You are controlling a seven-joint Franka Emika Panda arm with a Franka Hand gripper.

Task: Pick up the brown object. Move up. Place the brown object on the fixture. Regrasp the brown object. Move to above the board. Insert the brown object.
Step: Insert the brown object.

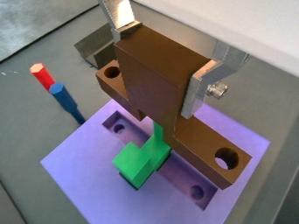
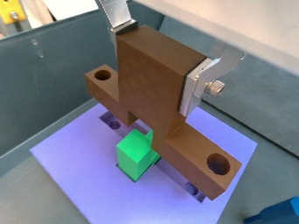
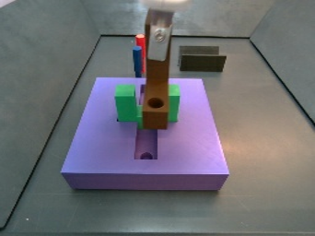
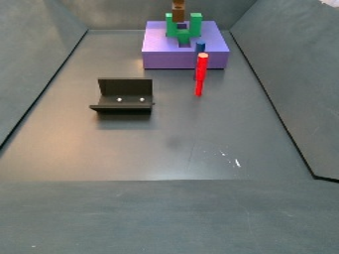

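My gripper (image 1: 162,54) is shut on the brown object (image 1: 158,83); its silver fingers (image 1: 201,87) press the two sides of the thick upper part. In both wrist views a brown crossbar with a round hole near each end shows below the fingers. The gripper (image 2: 158,48) holds the brown object (image 2: 152,87) over the purple board (image 2: 70,166). In a side view the brown object (image 3: 157,88) stands upright under the gripper (image 3: 160,20), its lower end between the arms of the green U-shaped block (image 3: 125,103) at the groove (image 3: 147,146). Whether it touches the board (image 3: 110,147) I cannot tell.
The fixture (image 4: 123,96) stands on the grey floor apart from the board (image 4: 172,57), and it also shows behind the board as the dark fixture (image 3: 202,61). A red post and a blue post (image 4: 201,71) stand upright beside the board. Grey walls enclose the floor.
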